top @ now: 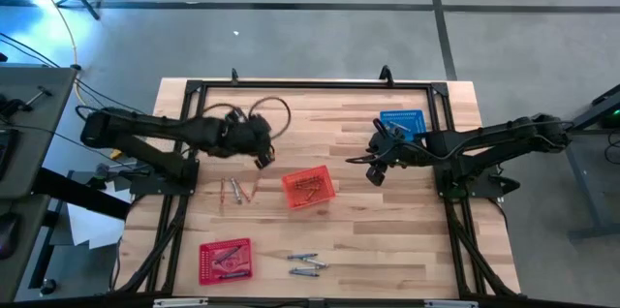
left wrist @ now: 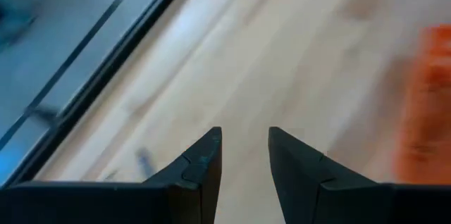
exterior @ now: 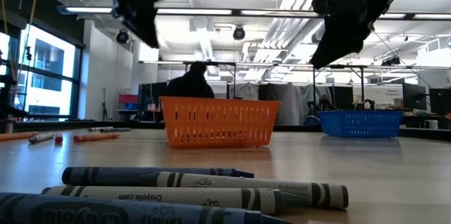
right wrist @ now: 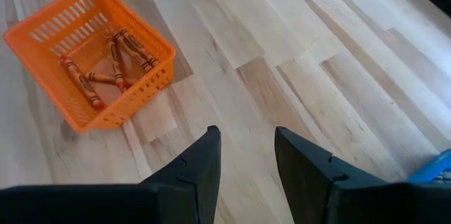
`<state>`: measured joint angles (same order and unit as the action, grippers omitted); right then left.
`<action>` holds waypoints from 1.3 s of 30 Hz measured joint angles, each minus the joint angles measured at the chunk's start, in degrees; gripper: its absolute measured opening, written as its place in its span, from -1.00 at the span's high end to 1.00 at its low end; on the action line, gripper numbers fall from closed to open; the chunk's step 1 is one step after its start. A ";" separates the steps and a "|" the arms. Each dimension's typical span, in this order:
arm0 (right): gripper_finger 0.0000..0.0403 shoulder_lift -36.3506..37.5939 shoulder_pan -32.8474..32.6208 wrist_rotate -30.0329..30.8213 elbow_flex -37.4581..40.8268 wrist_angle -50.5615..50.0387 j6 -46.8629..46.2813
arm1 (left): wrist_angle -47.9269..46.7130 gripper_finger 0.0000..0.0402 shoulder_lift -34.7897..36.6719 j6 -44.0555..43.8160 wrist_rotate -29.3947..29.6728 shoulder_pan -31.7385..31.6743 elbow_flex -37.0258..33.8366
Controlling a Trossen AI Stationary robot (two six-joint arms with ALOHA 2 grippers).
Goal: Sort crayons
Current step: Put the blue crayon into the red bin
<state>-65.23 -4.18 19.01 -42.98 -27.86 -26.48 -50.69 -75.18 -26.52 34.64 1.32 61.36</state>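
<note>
Crayons (right wrist: 106, 65) inside orange basket (right wrist: 42, 37); blue basket (top: 404, 121) apart.

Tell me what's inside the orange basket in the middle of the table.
The orange basket holds several red-orange crayons lying loose on its floor. Its near wall hides part of the floor, so an exact count is uncertain.

orange mesh basket (top: 308, 188) | blue basket (top: 404, 122) | red-orange crayons (right wrist: 106, 62) | pale wood table (top: 387, 231)

2 dark jointed arms, looped black cable, tapered black fingers (right wrist: 204, 164)
</note>
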 joint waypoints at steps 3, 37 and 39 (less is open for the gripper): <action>0.36 0.01 0.02 0.58 0.00 0.15 0.00 | -1.18 0.48 0.13 0.26 -0.07 -6.08 -2.33; 0.36 0.02 0.04 0.98 0.00 0.81 1.49 | 15.53 0.48 -6.43 8.38 -25.78 -39.50 -20.60; 0.36 0.02 0.04 0.98 0.00 0.81 1.49 | 15.92 0.48 -7.54 8.70 -25.76 -39.76 -20.60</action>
<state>-65.21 -4.14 19.99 -42.98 -27.05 -24.99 -34.77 -82.73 -17.82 8.88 -38.43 40.75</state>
